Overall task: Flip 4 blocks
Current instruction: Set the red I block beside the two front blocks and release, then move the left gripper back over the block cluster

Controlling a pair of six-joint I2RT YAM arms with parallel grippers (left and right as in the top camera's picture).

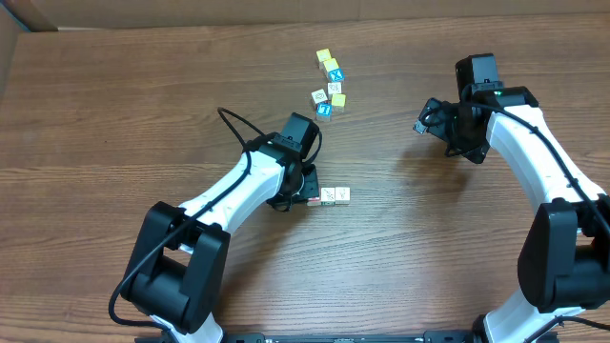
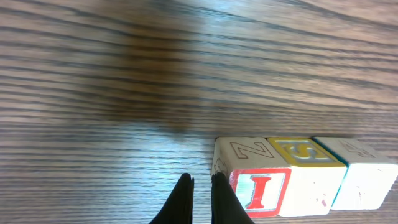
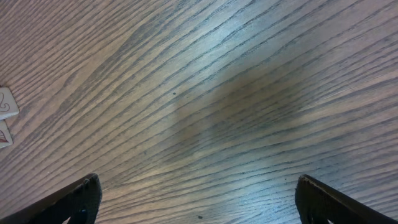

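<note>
Overhead centre: left pincer [image 2: 201,182] clenched on nothing, low over the bench [image 1: 114,105], just beside the left end of a row of three blocks [image 2: 292,174]. Loose cubes [image 1: 330,84] sit upper centre. Upper right: right pincer [image 1: 426,122] released wide, well apart from them.

The surface [image 1: 105,105] is brown, streaked with dark grain. The first block [image 2: 255,186] is cream with a red-framed red letter; the middle block [image 2: 311,183] has a yellow-bordered side. The far cubes [image 1: 330,84] show yellow and blue.
</note>
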